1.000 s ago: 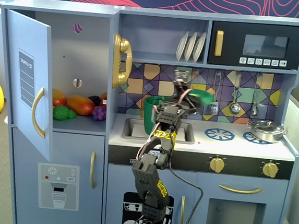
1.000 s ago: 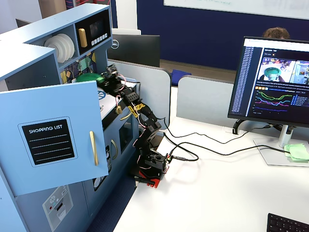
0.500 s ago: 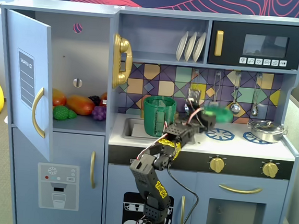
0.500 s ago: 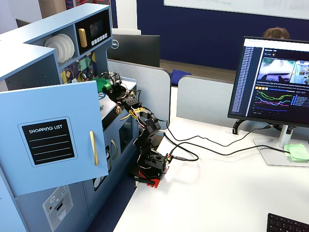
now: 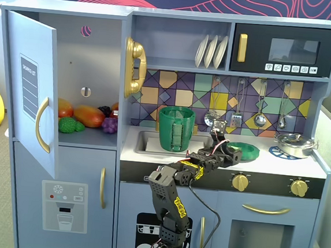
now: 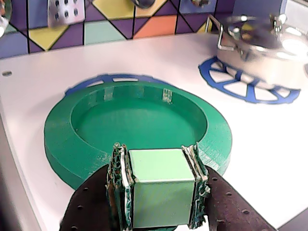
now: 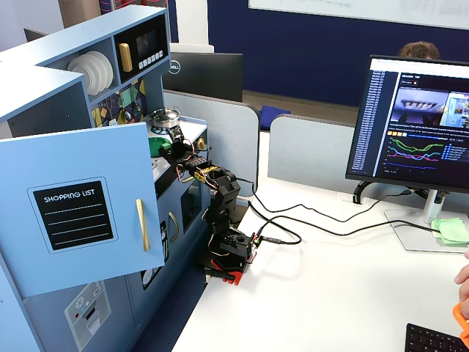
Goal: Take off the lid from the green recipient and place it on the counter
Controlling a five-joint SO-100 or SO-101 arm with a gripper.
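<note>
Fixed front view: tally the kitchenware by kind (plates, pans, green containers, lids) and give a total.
Plates: 3
Pan: 1
Green container: 1
Lid: 1
Total: 6

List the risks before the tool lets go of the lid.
The tool is shut on the knob of the lid, which lies over the blue burner ring on the counter. Retracting before opening might drag it along. The silver pan sits close; a wide swing could bump it.
</note>
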